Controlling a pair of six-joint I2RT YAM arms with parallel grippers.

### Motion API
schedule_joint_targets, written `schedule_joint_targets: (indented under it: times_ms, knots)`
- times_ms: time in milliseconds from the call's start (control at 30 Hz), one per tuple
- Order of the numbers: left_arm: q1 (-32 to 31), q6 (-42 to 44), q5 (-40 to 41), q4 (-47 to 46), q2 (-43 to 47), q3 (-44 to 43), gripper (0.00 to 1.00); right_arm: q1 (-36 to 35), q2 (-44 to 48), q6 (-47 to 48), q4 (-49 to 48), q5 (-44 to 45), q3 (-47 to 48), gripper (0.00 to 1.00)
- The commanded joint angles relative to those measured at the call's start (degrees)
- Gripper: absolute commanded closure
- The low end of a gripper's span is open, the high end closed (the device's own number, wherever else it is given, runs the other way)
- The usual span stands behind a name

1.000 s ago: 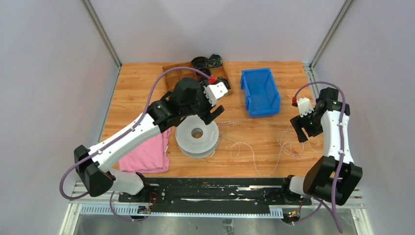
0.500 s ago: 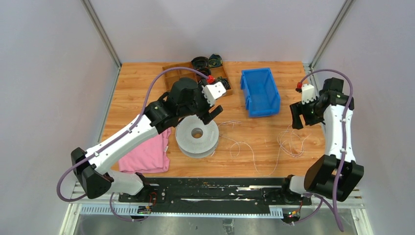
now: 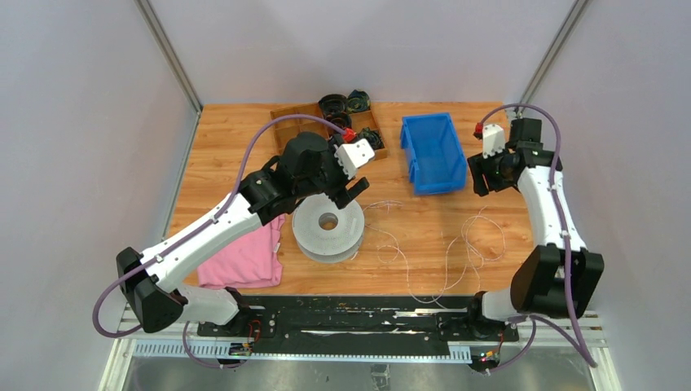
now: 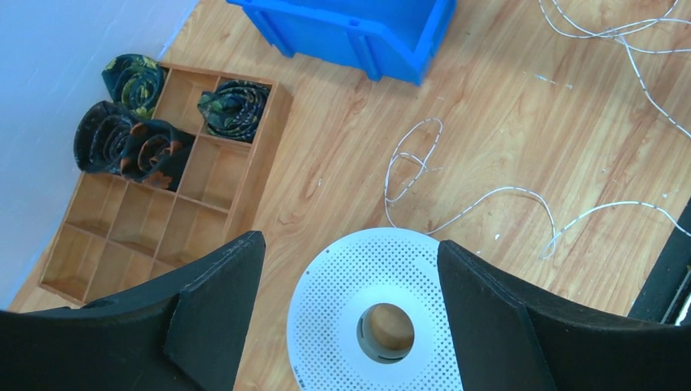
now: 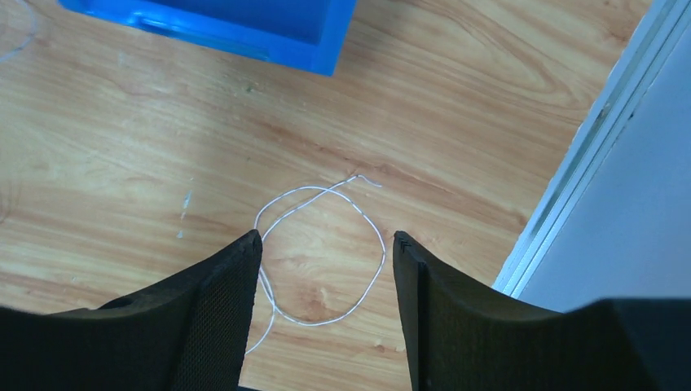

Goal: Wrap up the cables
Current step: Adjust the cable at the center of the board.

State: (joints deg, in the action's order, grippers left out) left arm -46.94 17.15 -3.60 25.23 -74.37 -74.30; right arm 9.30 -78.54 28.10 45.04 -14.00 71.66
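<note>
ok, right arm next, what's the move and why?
Probably lower the right fingers straight down onto the wire and close. They stand open, holding nothing, with the wire's loose end looped on the table directly between them; the left fingers hang open above the spool.

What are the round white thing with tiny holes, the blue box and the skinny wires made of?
Round white spool: probably matte plastic, with neat rows of tiny holes. Blue box: hard, slightly shiny plastic, with stiff ribbed walls. Cables: seemingly thin wire in a smooth whitish coat, since they lie in springy loops; the inside is hidden.
</note>
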Motion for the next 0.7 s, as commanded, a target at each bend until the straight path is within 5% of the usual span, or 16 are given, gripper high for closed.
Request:
schedule_joint_targets:
  times_ms: [0, 500, 667]
  knots:
    - [0.18, 0.12, -0.02, -2.30, 1.59, 0.96, 0.18, -1.30, -7.27, -3.66, -4.29, 8.19, -2.21, 0.40]
    - [0.18, -0.34, -0.59, -3.08, 2.68, 2.57, 0.17, 1.40, -14.83, -13.78, -15.39, 11.00, -10.55, 0.38]
    - [0.18, -0.36, -0.79, -3.20, 2.87, 2.84, 0.17, 3.58, -16.91, -15.39, -15.60, 9.05, -10.93, 0.45]
